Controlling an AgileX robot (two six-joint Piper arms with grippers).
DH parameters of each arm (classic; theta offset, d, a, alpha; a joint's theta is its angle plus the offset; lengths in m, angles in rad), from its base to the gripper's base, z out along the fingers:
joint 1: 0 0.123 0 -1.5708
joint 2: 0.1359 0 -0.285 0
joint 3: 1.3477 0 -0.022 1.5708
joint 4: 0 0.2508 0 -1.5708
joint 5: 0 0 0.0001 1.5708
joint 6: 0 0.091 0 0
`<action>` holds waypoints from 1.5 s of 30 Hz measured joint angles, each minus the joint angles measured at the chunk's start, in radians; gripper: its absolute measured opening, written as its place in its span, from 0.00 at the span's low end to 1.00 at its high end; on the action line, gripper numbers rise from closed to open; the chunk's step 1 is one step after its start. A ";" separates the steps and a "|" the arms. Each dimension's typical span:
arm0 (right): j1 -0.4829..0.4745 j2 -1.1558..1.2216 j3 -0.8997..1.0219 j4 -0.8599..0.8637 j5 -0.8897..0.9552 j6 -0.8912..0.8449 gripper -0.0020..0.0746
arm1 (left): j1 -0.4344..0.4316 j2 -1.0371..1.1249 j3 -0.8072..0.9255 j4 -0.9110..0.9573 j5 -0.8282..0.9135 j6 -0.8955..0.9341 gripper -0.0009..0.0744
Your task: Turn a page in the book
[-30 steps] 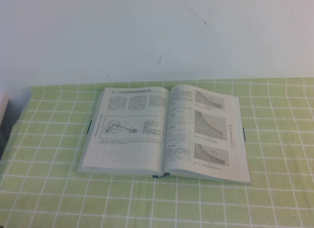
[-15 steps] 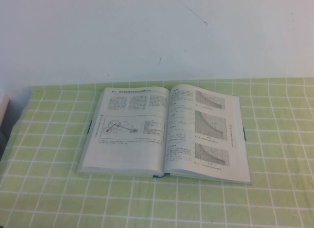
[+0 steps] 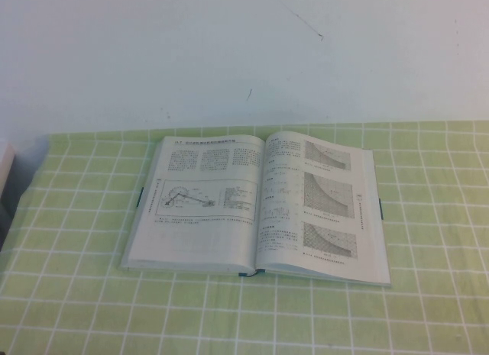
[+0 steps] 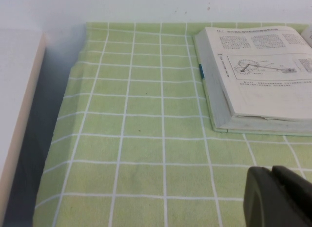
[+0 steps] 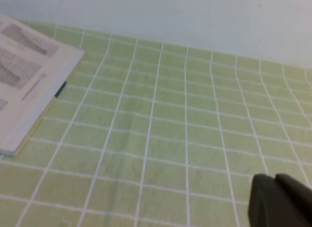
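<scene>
The book (image 3: 256, 206) lies open and flat in the middle of the green checked cloth, its white pages showing text and grey diagrams, with a thin teal edge at the spine. In the left wrist view the book (image 4: 258, 75) shows its left half; in the right wrist view the book (image 5: 29, 75) shows its right-hand page corner. The top right-hand page (image 3: 321, 206) lies flat. My left gripper (image 4: 272, 175) hovers shut over bare cloth, well to the book's left and nearer the robot. My right gripper (image 5: 275, 180) is shut too, over cloth to the book's right. Neither arm appears in the high view.
A green checked tablecloth (image 3: 428, 294) covers the table, which ends at a white wall (image 3: 244, 57) behind. A pale block (image 4: 17, 114) stands off the cloth's left edge, with a dark gap beside it.
</scene>
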 joint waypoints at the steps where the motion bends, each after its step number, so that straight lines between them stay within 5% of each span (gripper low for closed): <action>1: 0.000 0.000 0.000 0.000 0.019 0.002 0.02 | 0.000 0.000 0.000 0.000 0.000 0.000 0.01; 45: 0.000 0.000 -0.006 0.001 0.089 0.044 0.02 | 0.000 -0.002 0.000 0.000 0.003 0.002 0.01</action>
